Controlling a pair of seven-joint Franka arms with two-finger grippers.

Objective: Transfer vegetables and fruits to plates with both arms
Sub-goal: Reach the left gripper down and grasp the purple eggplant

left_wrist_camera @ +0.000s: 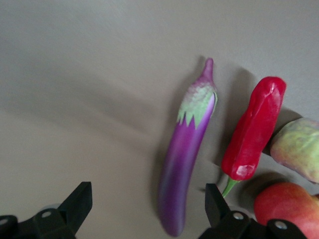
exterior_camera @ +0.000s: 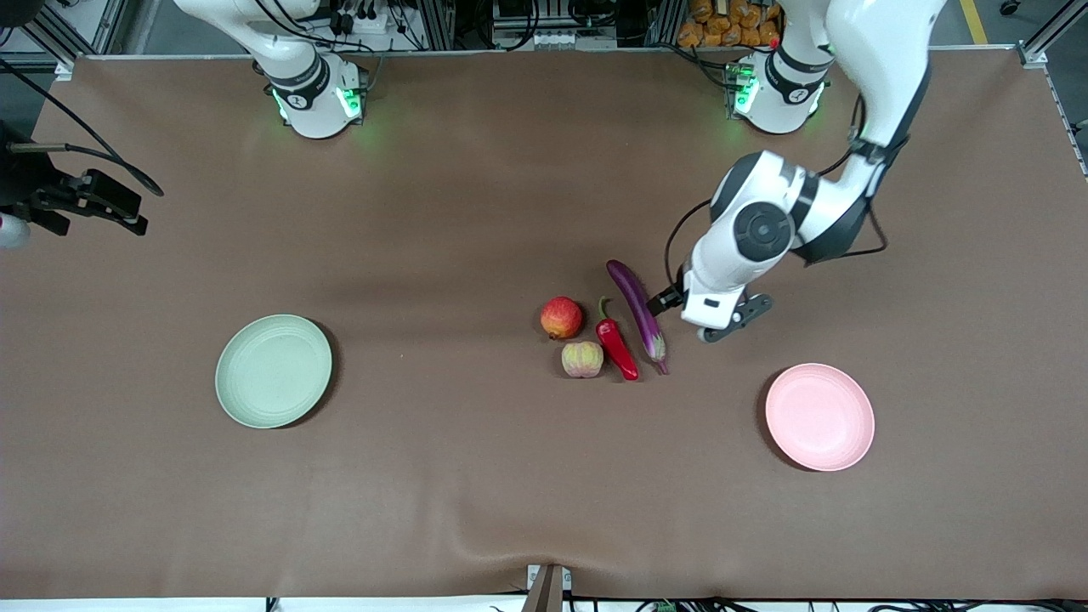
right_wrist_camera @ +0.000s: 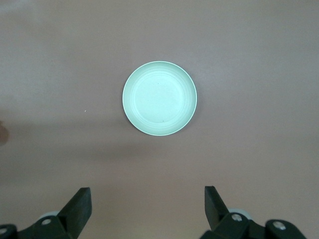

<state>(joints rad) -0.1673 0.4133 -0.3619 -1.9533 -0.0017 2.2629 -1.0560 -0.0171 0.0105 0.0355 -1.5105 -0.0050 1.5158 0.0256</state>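
Pink plate: round shallow pale pink plate (exterior_camera: 819, 416), lowest thing in the front view, lying bare toward the left arm's end of the table.
Green plate: matching pale green plate (exterior_camera: 273, 371), also bare, toward the right arm's end, well apart from the produce.
Produce cluster: all four pieces lie on the brown table (exterior_camera: 476, 493) between the two plates, closer to the pink one.
Eggplant: long slim glossy purple eggplant (exterior_camera: 637, 314), lying at a slant, its green-capped stem end nearer the front camera.
Chili: shiny red chili pepper (exterior_camera: 616, 347) with a green stem, just beside the eggplant and roughly parallel to it.
Fruits: round red-orange apple-like fruit (exterior_camera: 561, 318) and pale yellow-pink lobed peach-like fruit (exterior_camera: 582, 359), close together beside the chili.
Left gripper: left gripper (left_wrist_camera: 147, 211) hangs low over the eggplant's blunt end, fingers spread wide, holding nothing.
Right gripper: right gripper (right_wrist_camera: 147, 211) is high over the green plate, fingers wide apart and empty; that arm looks to be waiting.
Step in hand: by my reading, picking up the eggplant.
Doing it well: straddle the eggplant nearer its middle than its end so it won't tip, keep the finger on the chili's side out of the narrow gap, and close across the slim body, not along it.
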